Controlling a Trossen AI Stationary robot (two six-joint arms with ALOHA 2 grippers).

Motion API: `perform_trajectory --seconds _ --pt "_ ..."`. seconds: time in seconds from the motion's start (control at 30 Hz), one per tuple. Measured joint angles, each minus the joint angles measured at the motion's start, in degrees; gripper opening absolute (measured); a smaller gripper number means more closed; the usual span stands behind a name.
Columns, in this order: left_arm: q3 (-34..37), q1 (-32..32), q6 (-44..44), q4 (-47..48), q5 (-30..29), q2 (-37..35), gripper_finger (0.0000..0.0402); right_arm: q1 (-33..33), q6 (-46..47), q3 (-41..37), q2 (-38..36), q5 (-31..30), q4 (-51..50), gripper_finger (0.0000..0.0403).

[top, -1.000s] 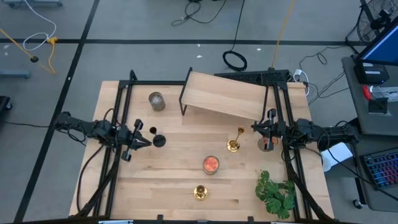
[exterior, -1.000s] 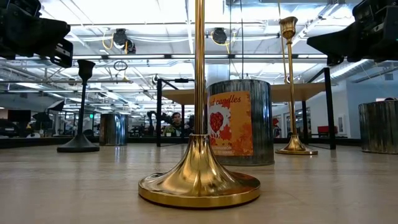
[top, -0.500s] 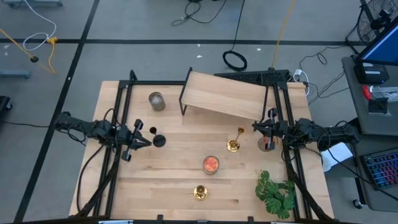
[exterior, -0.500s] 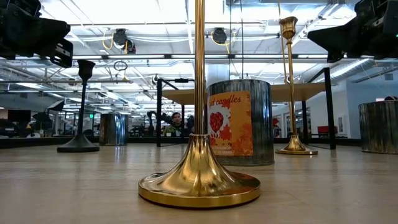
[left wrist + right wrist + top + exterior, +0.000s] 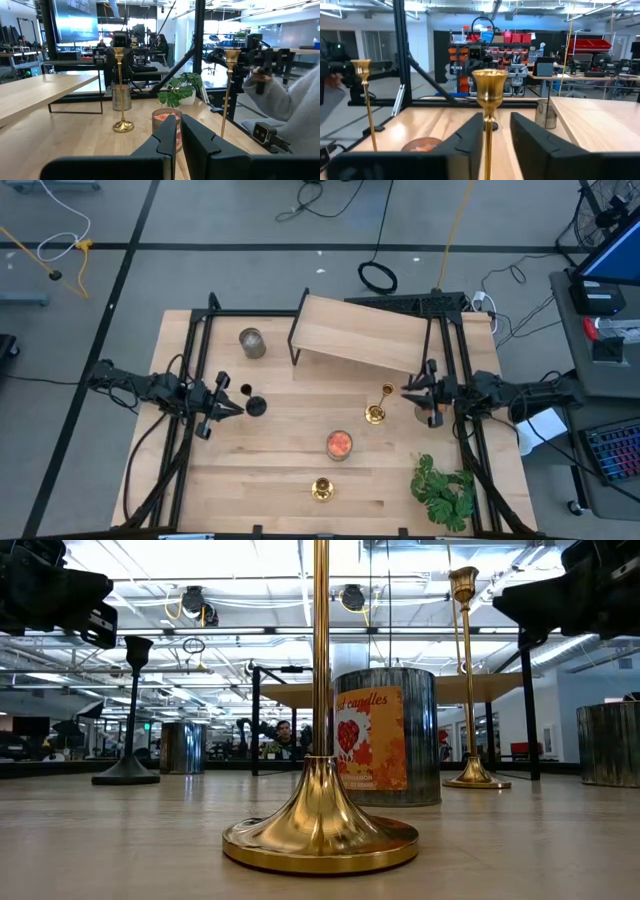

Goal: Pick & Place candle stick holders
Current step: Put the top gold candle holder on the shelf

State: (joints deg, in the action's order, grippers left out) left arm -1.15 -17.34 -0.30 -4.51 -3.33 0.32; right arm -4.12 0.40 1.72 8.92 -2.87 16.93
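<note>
Three candle stick holders stand upright on their round bases. A gold one (image 5: pixel 378 408) stands mid-table, a second gold one (image 5: pixel 322 490) near the front edge, and a small black one (image 5: pixel 254 404) at the left. My right gripper (image 5: pixel 408 392) hovers at the height of the mid-table holder's cup (image 5: pixel 489 86), just to its right. Its fingers are open, and the cup is seen just beyond the gap (image 5: pixel 496 120), untouched. My left gripper (image 5: pixel 236 404) hangs shut just left of the black holder (image 5: pixel 131 710) and above its cup.
An orange candle jar (image 5: pixel 339 444) stands between the two gold holders. One grey tin (image 5: pixel 428 411) sits under my right arm and another (image 5: pixel 252 342) at the far left. A raised wooden shelf (image 5: pixel 360 332) spans the back, and a green plant (image 5: pixel 443 490) lies front right.
My right gripper has moved a little toward the table's front edge, closer to the mid-table gold holder's cup. The holders have stayed where they were.
</note>
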Motion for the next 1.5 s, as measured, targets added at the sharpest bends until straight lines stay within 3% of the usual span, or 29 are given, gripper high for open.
perform_trajectory --seconds 0.37,0.73,1.2,1.33,1.5 --pt "-0.01 0.0 0.0 0.0 -0.08 0.0 0.0033 -1.48 6.42 0.05 13.42 3.26 10.43 0.0182" --pt "0.0 0.0 0.14 -0.21 -0.22 0.03 0.0033 -1.99 4.71 9.33 18.49 1.17 0.02 0.0187" --pt "-0.02 0.02 4.15 -8.86 -0.04 0.04 0.0033 -1.94 6.67 11.62 29.49 -0.44 7.04 0.0187" --pt "-0.02 0.0 6.76 -9.29 -5.14 0.04 0.0033 -1.56 4.47 14.21 33.54 -0.48 7.34 0.0187" --pt "-0.02 0.04 2.89 -8.83 -14.73 0.04 0.0033 -1.16 3.42 14.84 37.54 -3.51 8.75 0.0173"
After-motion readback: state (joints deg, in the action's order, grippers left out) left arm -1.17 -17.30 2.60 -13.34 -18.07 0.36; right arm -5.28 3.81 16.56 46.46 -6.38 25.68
